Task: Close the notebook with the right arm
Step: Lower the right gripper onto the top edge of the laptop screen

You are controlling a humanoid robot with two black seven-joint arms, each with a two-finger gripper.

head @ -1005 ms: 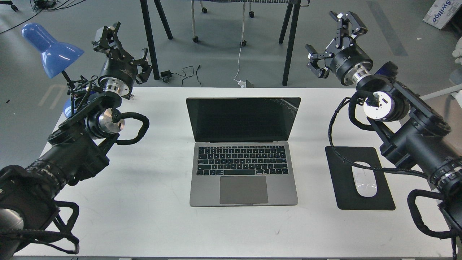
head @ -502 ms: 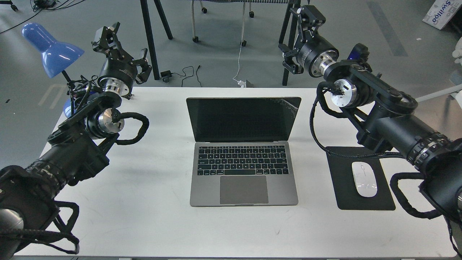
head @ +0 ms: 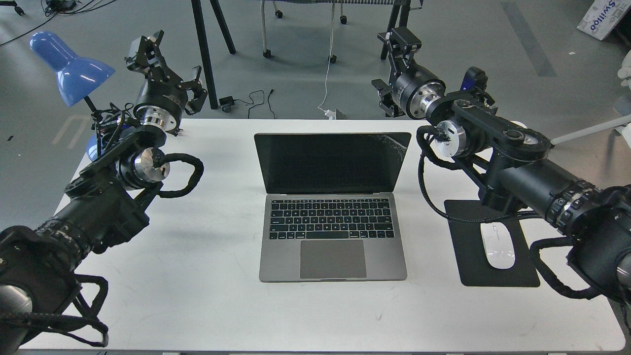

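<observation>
The notebook (head: 333,231) lies open in the middle of the white table (head: 197,296), keys toward me, its black screen (head: 325,162) upright and cracked at the top right corner. My right gripper (head: 389,66) is open and empty. It hangs beyond the screen's top right corner, over the table's far edge, apart from the lid. My left gripper (head: 172,59) is open and empty at the far left, near the blue lamp (head: 69,64).
A black mouse pad (head: 468,266) with a white mouse (head: 498,245) lies right of the notebook, partly under my right forearm. Black table legs (head: 202,59) and cables (head: 256,101) stand on the floor behind the table.
My right arm has swung left and toward the screen's top right corner, and its gripper has turned. The left arm and the notebook have not moved.
</observation>
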